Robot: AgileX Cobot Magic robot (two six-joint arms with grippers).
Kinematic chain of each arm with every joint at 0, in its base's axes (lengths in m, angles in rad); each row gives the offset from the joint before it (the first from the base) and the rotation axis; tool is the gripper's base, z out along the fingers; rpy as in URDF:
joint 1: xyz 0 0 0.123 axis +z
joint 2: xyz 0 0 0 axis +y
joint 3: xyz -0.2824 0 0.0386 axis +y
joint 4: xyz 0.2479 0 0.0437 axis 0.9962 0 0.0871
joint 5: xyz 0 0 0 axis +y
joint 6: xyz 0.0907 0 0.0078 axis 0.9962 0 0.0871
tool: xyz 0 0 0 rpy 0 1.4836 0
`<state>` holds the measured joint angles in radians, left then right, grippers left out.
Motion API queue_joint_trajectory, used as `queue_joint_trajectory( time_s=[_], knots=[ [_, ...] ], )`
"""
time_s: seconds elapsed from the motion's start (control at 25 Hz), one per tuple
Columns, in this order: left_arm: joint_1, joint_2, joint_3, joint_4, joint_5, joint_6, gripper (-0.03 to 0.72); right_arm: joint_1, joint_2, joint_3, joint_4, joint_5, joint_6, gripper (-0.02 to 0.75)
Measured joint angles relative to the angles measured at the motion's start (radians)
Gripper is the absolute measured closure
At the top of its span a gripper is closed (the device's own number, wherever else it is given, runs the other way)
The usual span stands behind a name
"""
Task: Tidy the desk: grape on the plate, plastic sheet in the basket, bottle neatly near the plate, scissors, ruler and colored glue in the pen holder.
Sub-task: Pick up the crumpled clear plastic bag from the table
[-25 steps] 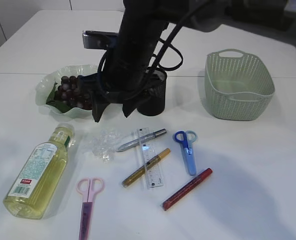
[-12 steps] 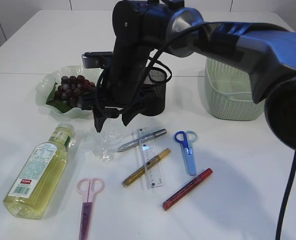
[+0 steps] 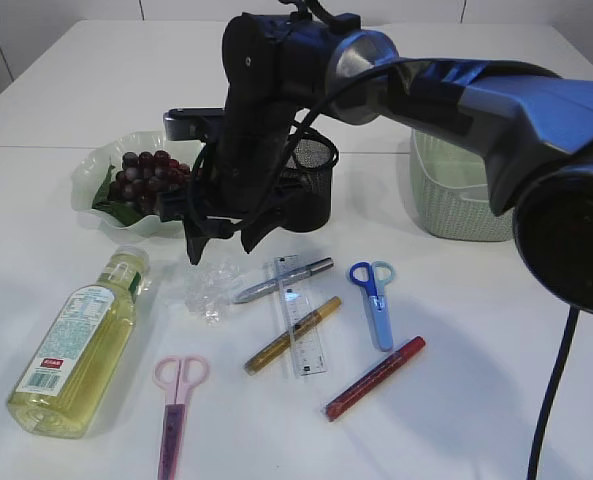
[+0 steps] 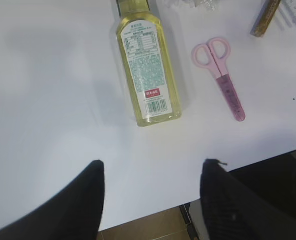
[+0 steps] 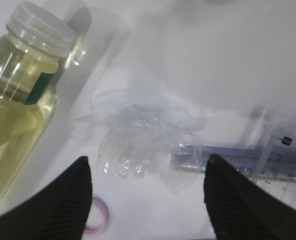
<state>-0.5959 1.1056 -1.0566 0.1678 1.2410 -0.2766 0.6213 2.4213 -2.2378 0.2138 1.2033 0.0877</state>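
The crumpled plastic sheet (image 5: 138,137) lies on the tabletop (image 3: 496,400) between the bottle (image 3: 81,345) and the silver glue pen (image 3: 281,281). I have the right end effector (image 3: 219,240) poised above it, jaws wide apart and holding nothing, framed to straddle it. The fit looks tight to me: the bottle cap sits close on one side and the pen touches the sheet's other edge, so a closing pinch could drag them. The basket (image 3: 476,170) stands well apart, with the pen holder (image 3: 311,185) between. The left end effector (image 4: 150,187) hangs spread and empty over the near tabletop edge. Grapes (image 3: 146,180) already rest on the plate (image 3: 86,180).
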Motion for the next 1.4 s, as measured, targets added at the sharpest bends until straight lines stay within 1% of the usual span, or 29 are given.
queue_joint_trajectory(
  time_s=[0.4,0.56,0.64,0.76,0.84,1.4],
  knots=[
    [0.000,0.000,0.000,0.002,0.000,0.000,0.246,0.000,0.016,-0.003,0.009,-0.001,0.038,0.193],
    [0.000,0.000,0.000,0.002,0.000,0.000,0.246,0.000,0.016,-0.003,-0.033,-0.013,0.062,0.193],
    [0.000,0.000,0.000,0.002,0.000,0.000,0.246,0.000,0.016,-0.003,-0.043,-0.017,0.064,0.180],
    [0.000,0.000,0.000,0.002,0.000,0.000,0.246,0.000,0.016,-0.003,-0.045,-0.033,0.066,0.130],
    [0.000,0.000,0.000,0.002,0.000,0.000,0.246,0.000,0.016,-0.003,-0.045,-0.042,0.066,0.111],
    [0.000,0.000,0.000,0.002,0.000,0.000,0.247,0.000,0.052,-0.003,0.005,-0.040,0.068,0.101]
  ],
)
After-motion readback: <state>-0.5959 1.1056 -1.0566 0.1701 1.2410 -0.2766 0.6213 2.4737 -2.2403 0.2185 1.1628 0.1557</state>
